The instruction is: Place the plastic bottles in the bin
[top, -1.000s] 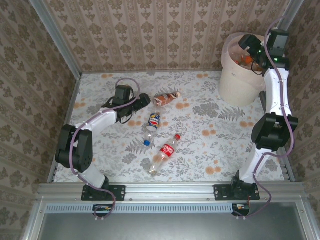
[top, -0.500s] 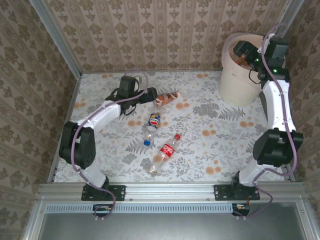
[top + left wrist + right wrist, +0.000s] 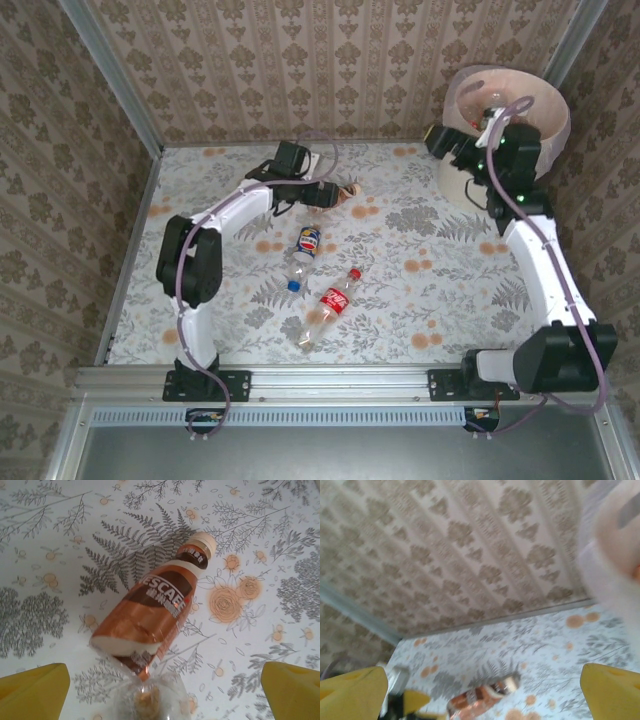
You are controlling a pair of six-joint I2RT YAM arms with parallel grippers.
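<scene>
A floral-printed table (image 3: pixel 420 270), enclosed by patterned wallpaper (image 3: pixel 300 60), carries the work. The brown-labelled bottle (image 3: pixel 160 612) lies on its side near the table's far edge, about midway across. Its long axis runs roughly left to right, with the cream cap (image 3: pixel 204 541) pointing toward the bin side and the clear base (image 3: pixel 147 700) toward the left gripper (image 3: pixel 322 193). We see that gripper spread wide, its yellow fingers (image 3: pixel 35 687) flanking the base without touching it. We judge this to be the approach to a grasp: the next move calls for advancing along the axis until the pads bracket the body, then closing. Nearer the arm bases lie a blue-labelled bottle (image 3: pixel 308 243) and a red-labelled bottle (image 3: pixel 330 300). The right gripper (image 3: pixel 438 140), jaws parted and holding nothing, hangs just beside the bin (image 3: pixel 550 110) in the far right corner.
</scene>
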